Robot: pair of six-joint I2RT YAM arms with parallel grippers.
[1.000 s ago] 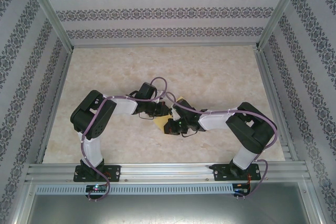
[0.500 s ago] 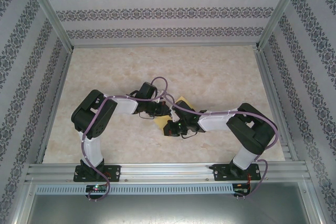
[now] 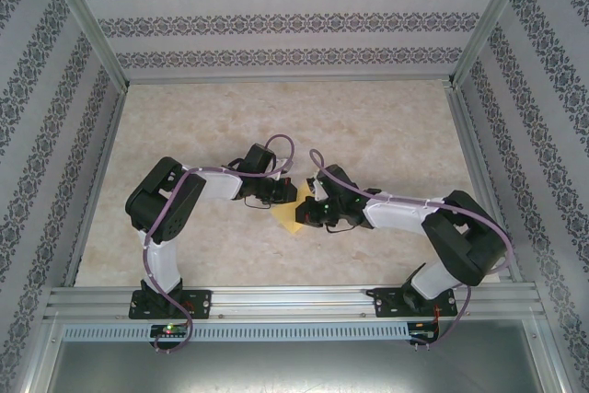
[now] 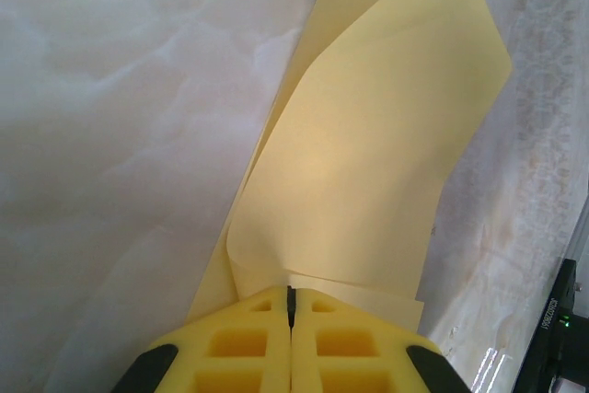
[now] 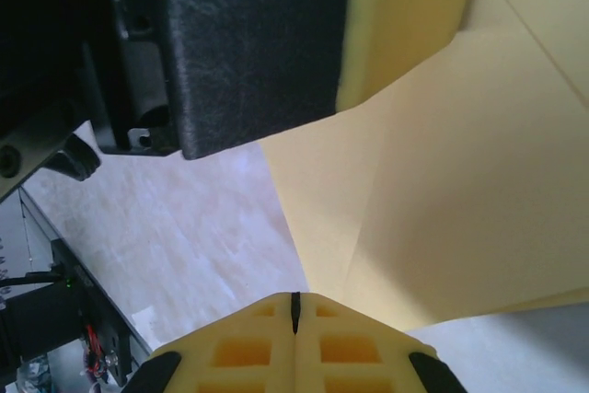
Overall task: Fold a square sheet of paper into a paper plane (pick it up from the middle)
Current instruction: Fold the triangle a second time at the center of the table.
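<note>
Creased mustard-yellow square sheet of paper sitting mid-tabletop, left gripper pinching its near folded edge, right gripper shut and empty by the opposite edge, paper fanning out ahead of each.

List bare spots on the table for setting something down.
Free: far half of the table, between the arms and the back wall; near strip between the bases; left side along the left rail. Crowded: centre, where left hand pinches the paper and the empty right hand hovers over it; right elbow hugs the right rail.
</note>
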